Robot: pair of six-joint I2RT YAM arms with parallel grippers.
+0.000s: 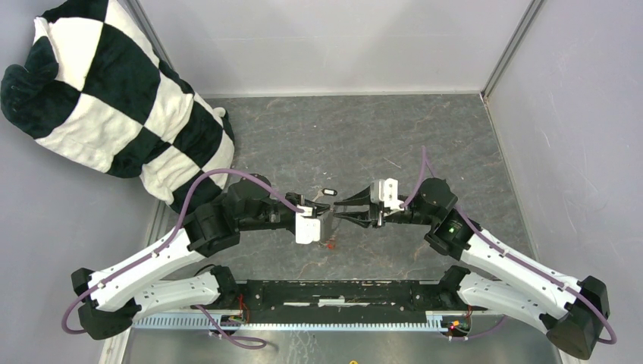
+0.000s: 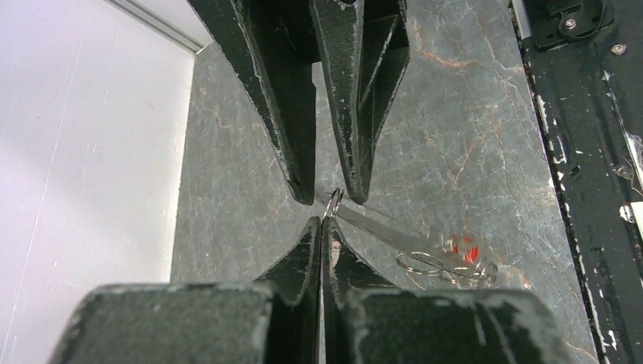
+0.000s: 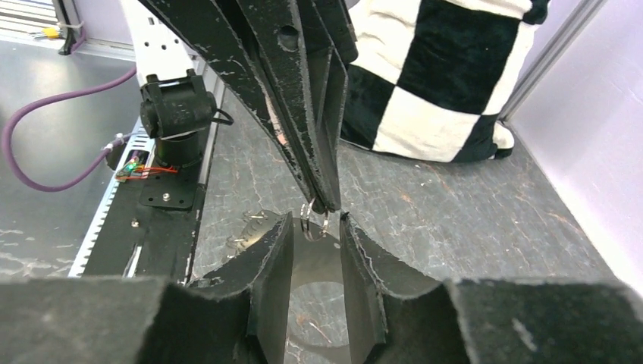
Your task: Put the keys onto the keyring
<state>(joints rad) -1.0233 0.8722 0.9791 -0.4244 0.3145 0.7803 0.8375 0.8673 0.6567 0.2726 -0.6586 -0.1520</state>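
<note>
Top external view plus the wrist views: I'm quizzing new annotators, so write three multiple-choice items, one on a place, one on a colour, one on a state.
1. Where is the black-and-white chequered plush cushion?
A. the table's far left corner
B. the far right corner
C. between the arm bases

2. What colour is the small plastic tag on the arm-base side of the claws?
A. blue
B. red
C. yellow

3. How does the left claw stand?
A. wide open
B. out of view
C. shut, with a thin silvery wire loop at its tips

Answers:
1 A, it fills the overhead view's top left.
2 B, red shows in the overhead and left wrist views.
3 C, its fingers meet in both wrist views, and the loop pokes out at their tips.
</note>
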